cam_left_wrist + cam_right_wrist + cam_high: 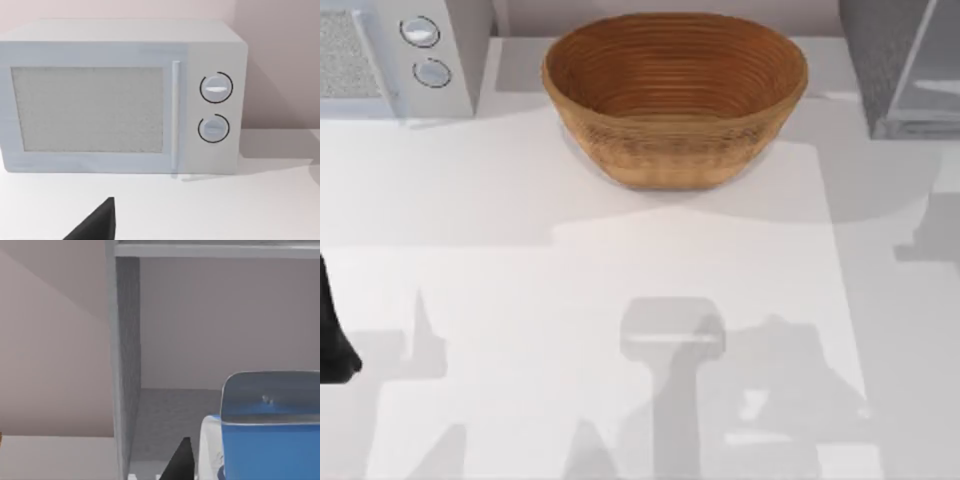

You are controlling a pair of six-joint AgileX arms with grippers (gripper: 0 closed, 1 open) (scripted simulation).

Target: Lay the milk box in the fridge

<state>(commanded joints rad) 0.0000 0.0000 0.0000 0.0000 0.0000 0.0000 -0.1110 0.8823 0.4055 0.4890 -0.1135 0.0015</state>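
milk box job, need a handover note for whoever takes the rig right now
Right gripper: at the fridge's open front in the right wrist view, milk box close against the camera, apparently held; how the jaws stand is unclear.
Left arm: parked at the table's left edge, its camera facing the white microwave.
Done: fridge door open, box brought to the opening.
Left: lay the box inside, release, withdraw.
Wicker basket sits at the back centre.

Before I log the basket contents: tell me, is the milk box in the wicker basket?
No: the top view shows the wicker basket holding nothing.
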